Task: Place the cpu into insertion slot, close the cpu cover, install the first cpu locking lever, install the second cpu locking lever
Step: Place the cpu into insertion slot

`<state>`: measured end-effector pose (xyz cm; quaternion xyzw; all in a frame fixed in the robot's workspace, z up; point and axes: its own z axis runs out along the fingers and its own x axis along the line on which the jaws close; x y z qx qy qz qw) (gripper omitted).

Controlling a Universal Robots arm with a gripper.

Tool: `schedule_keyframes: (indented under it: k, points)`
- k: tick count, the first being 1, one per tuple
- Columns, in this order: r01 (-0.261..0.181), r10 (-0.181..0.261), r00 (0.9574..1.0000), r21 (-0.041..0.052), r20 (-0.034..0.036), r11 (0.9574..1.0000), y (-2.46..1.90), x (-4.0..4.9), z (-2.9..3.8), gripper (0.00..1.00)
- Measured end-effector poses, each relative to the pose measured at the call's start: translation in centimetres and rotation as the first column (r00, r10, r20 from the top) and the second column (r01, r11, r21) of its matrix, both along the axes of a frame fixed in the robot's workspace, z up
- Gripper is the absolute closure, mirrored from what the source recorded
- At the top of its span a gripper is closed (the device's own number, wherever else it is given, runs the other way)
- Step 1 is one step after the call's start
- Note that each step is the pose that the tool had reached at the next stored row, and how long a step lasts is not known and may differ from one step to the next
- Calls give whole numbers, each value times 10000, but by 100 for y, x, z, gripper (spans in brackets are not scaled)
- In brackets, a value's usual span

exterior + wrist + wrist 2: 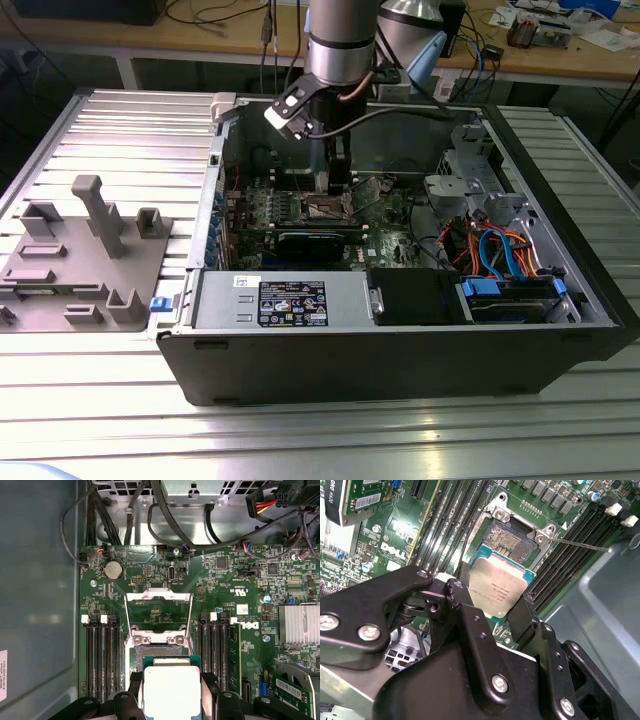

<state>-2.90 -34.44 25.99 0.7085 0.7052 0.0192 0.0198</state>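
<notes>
Your gripper (492, 601) was clamped on the cpu (498, 589) by two edges, keeping it flat just over the insertion slot (511, 541). The cpu cover (159, 596) stood flipped open, leaving the socket clear.

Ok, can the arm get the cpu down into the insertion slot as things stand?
Probably yes. The gripper, jaws shut on the cpu, hangs just above the insertion slot; the cpu cover stands flipped open, leaving it bare.
</notes>
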Motion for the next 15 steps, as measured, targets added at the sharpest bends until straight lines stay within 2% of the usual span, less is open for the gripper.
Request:
schedule_keyframes:
  k: [2,4,6,8,15]
  points:
    - [0,0,10000,0,1,10000,0,0,-24,46]
    - [0,0,10000,0,0,10000,0,0,-93,46]
    - [-16,16,10000,-2,0,10000,0,0,-121,46]
    - [-50,50,10000,-2,1,10000,2,0,-181,46]
    - [-69,69,10000,-3,0,10000,8,-14,-280,46]
